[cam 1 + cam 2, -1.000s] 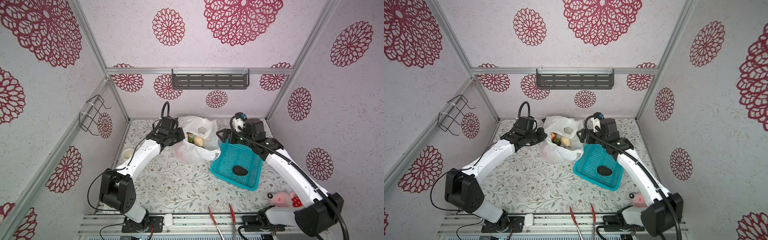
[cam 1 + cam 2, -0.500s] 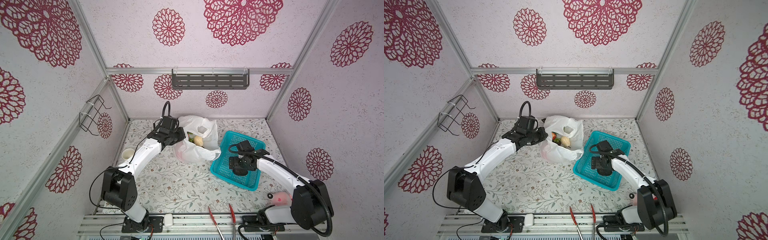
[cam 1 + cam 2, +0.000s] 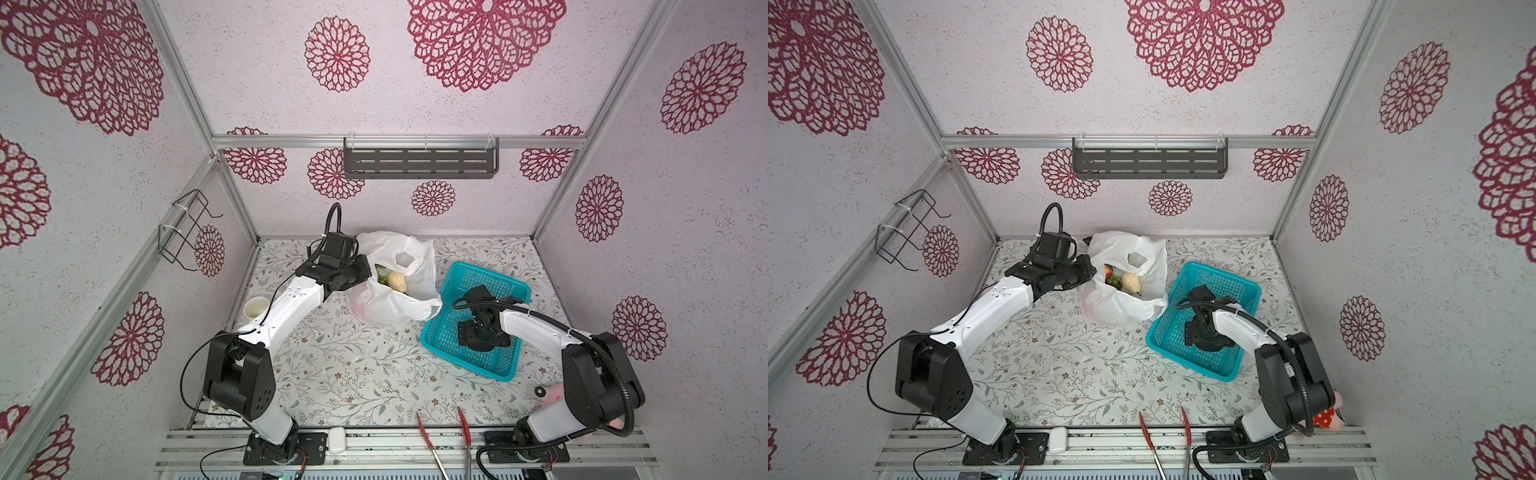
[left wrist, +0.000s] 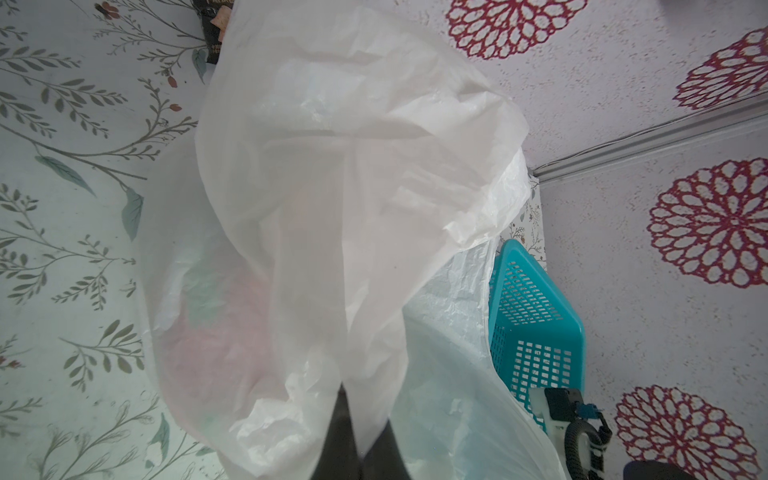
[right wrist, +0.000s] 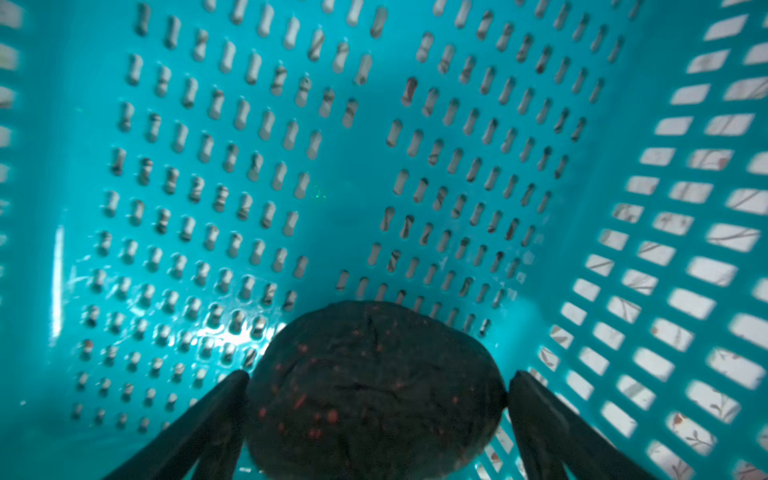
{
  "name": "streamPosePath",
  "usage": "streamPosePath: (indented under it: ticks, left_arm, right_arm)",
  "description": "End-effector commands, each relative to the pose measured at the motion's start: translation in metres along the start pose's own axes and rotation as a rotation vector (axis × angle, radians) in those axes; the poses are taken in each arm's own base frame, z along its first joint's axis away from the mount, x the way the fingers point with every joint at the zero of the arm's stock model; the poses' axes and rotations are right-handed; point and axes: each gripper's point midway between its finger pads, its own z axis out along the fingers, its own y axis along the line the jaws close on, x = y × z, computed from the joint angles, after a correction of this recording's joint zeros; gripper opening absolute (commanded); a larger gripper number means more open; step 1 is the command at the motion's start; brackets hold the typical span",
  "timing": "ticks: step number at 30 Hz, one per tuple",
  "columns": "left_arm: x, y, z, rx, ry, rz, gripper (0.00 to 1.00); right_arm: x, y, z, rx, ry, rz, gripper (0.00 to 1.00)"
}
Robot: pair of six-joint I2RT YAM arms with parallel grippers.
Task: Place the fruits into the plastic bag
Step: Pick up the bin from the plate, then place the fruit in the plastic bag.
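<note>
The right gripper (image 5: 379, 376) stands wide around the dark avocado (image 5: 374, 390) in the teal basket (image 3: 440, 332), at 4 o'clock from the plastic bag (image 3: 386, 307) in a top view; it should close centred. The left gripper (image 4: 361, 444) pinches the bag.

No word, number or brand can be read in any view. The only trace of print is pale lettering on a dark packet (image 4: 212, 29) at the top edge, left of centre, in the left wrist view. It is half hidden behind the bag (image 4: 353, 166) and too blurred to make out.
</note>
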Motion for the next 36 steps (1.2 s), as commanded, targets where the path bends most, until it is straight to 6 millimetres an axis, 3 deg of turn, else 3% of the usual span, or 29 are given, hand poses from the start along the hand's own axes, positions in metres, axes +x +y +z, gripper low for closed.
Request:
streamPosePath:
  ticks: [1,11,14,18,22,26,29,31,36]
  left_arm:
    - [-0.006,-0.011,-0.002,0.026,-0.009,0.012,0.00]
    - [-0.006,-0.011,-0.006,0.020,-0.013,0.015,0.00]
    - [-0.007,-0.011,-0.007,0.023,-0.014,0.016,0.00]
    - [-0.007,-0.011,-0.008,0.023,-0.017,0.016,0.00]
    - [-0.006,-0.010,-0.005,0.023,-0.014,0.015,0.00]
    - [-0.005,-0.010,-0.005,0.024,-0.012,0.012,0.00]
    - [-0.005,-0.009,-0.006,0.023,-0.014,0.007,0.00]
    - [-0.006,-0.009,-0.009,0.020,-0.022,0.005,0.00]
    - [-0.010,-0.004,-0.018,-0.010,-0.055,0.004,0.00]
  right_arm:
    - [-0.005,0.003,0.002,-0.008,0.005,0.051,0.89]
    - [-0.021,0.004,0.006,-0.027,0.001,0.094,0.49]
    - [-0.029,0.006,0.000,-0.049,-0.018,0.117,0.42]
    - [-0.057,0.014,-0.030,-0.117,-0.137,0.147,0.40]
    - [-0.106,0.037,-0.091,-0.275,-0.344,0.151,0.39]
    - [-0.147,0.084,-0.160,-0.488,-0.541,0.081,0.40]
    - [-0.158,0.138,-0.194,-0.662,-0.591,-0.057,0.43]
    - [-0.156,0.177,-0.201,-0.756,-0.551,-0.158,0.44]
    - [-0.131,0.256,-0.185,-0.909,-0.332,-0.329,0.44]
